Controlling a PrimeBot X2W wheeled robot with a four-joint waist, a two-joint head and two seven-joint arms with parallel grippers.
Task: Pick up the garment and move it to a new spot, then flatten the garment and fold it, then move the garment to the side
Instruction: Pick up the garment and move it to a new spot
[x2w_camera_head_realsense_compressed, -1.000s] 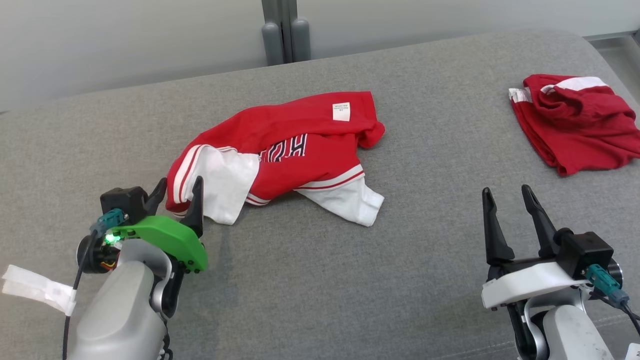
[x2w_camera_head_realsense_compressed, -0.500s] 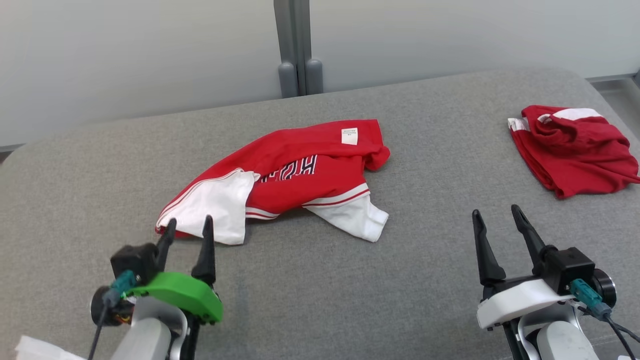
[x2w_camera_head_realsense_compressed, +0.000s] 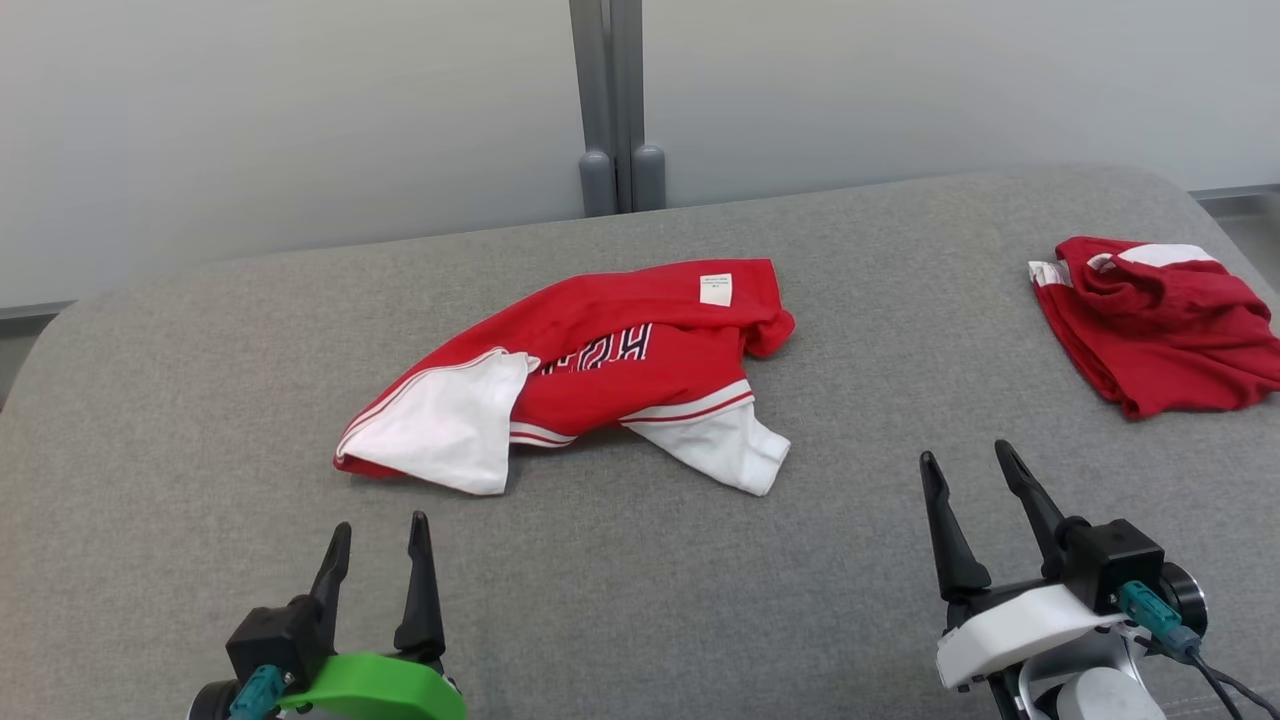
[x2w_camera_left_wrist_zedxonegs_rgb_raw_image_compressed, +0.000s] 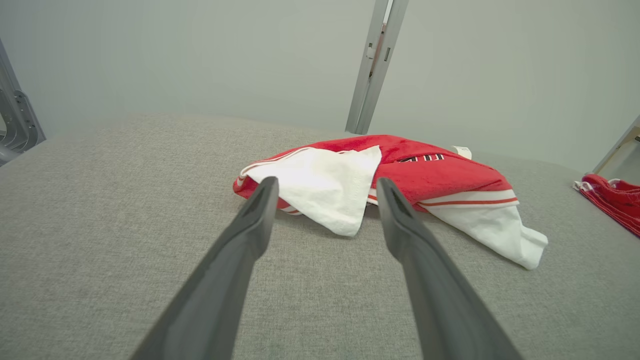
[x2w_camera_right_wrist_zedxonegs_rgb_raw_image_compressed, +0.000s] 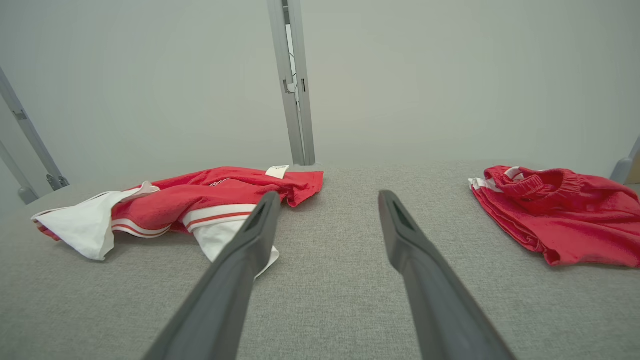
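garment lies crumpled on the cushion, at 1 o'clock from my left gripper, 10 o'clock from my right gripper. both spread wide, holding nothing, clear of the cloth; i judge them poised for flattening.

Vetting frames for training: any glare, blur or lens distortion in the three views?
Head view: even soft light, no glare, garment sharp with a thin shadow beneath. Left wrist view: wide-angle stretch, fingers loom large and slightly soft. Right wrist view: same stretch, side post leans, shorts sharp.
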